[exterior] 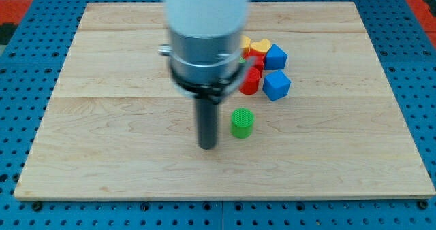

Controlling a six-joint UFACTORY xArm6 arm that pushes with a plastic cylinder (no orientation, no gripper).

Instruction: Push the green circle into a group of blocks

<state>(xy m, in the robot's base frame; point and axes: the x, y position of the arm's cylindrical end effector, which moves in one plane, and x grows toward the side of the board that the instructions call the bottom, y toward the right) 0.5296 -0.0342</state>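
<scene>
The green circle (241, 122) stands on the wooden board (109, 135), a little below the board's middle. My tip (207, 146) rests on the board just to the view's left of the green circle, slightly lower, with a small gap between them. Up and to the right of the green circle lies a tight group of blocks: a red cylinder (249, 82), a blue block (276, 85), another blue block (276, 56), a yellow heart-shaped block (258, 47) and a red block (256, 61). The arm's body hides the left part of that group.
The white and grey arm body (204, 33) hangs over the board's upper middle. A blue perforated table top (27, 87) surrounds the board. Part of another yellow block (245, 45) shows at the arm's edge.
</scene>
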